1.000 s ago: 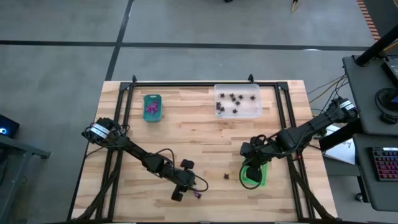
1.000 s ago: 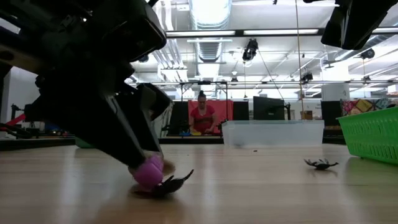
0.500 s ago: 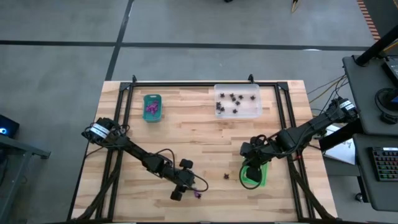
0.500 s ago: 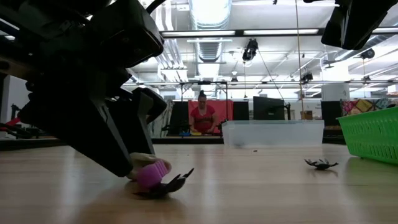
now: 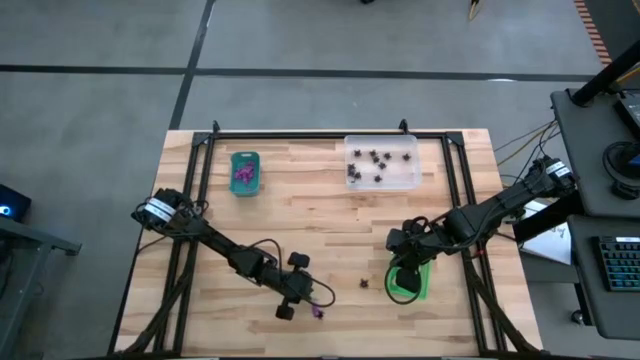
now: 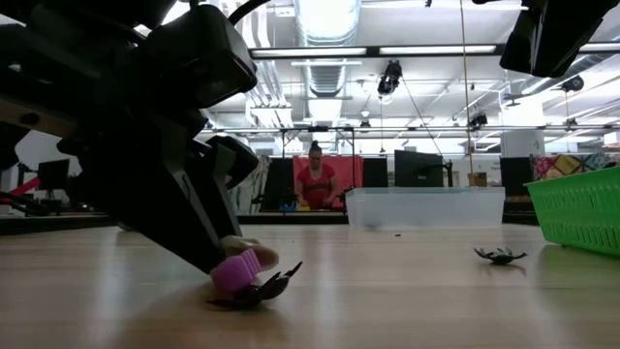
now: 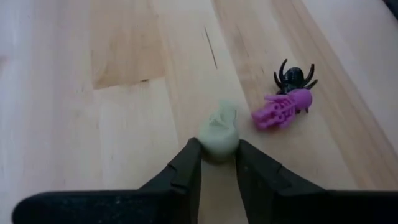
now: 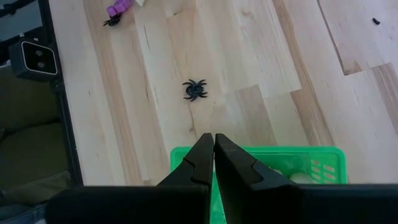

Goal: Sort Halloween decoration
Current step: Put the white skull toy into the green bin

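Low at the counter's (image 5: 330, 240) near edge, the left gripper (image 7: 218, 163) has its fingers (image 7: 186, 167) clenched on a pale cream-green trinket (image 7: 219, 132). A purple skeleton trinket (image 7: 281, 108) lies just beside it, touching a black spider (image 7: 293, 77). The right gripper (image 8: 214, 149) hangs with fingers pressed together over the bright green tray (image 8: 273, 163), another black spider (image 8: 194, 89) near it on the wood.

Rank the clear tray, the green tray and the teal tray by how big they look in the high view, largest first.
1. Clear tray, plainly the largest.
2. Green tray, partly covered by the right gripper, so unsure.
3. Teal tray, which looks close to the green one.
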Controlling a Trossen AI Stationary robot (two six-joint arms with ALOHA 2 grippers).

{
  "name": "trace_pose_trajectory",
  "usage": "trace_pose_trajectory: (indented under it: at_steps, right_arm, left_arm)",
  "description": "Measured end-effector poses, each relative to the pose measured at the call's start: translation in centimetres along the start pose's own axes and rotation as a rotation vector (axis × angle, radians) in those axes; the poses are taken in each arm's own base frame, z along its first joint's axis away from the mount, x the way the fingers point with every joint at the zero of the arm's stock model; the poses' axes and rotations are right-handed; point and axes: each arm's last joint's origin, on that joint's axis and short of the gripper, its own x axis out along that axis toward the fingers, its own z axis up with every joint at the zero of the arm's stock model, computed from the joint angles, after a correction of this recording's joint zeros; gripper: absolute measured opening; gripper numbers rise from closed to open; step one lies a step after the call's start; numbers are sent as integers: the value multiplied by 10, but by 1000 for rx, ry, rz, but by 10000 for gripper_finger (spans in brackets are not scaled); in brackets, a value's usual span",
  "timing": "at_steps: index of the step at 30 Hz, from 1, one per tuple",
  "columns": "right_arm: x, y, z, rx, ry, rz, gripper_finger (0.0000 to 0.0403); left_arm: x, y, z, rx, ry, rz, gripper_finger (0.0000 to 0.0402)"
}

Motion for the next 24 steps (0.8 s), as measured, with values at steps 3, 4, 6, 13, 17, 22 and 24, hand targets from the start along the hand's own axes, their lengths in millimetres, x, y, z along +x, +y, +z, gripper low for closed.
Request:
trace_pose_trajectory:
  at_steps: [3, 4, 6, 13, 17, 22, 24]
  right_arm:
    - [0, 0, 0, -1, 0, 0, 9]
    - [0, 0, 0, -1, 0, 0, 9]
    - [0, 1, -1, -13, 1, 1, 9]
    - [-1, 8, -8, -107, -55, -54, 9]
    - [-2, 14, -14, -148, -121, -111, 9]
    - [1, 21, -16, -169, -224, -150, 9]
    - [6, 23, -14, -174, -249, -174, 9]
  left_arm:
    - [-1, 0, 0, 2, 4, 1, 63]
    - [-2, 0, 0, 4, 5, 2, 63]
    - [-4, 1, 2, 7, 4, 3, 63]
    - [-9, 7, 7, -1, -11, 14, 59]
    - [-10, 10, 8, -7, -13, 19, 45]
    - [-9, 15, 9, -16, -15, 28, 38]
    - [-9, 18, 10, -23, -16, 34, 37]
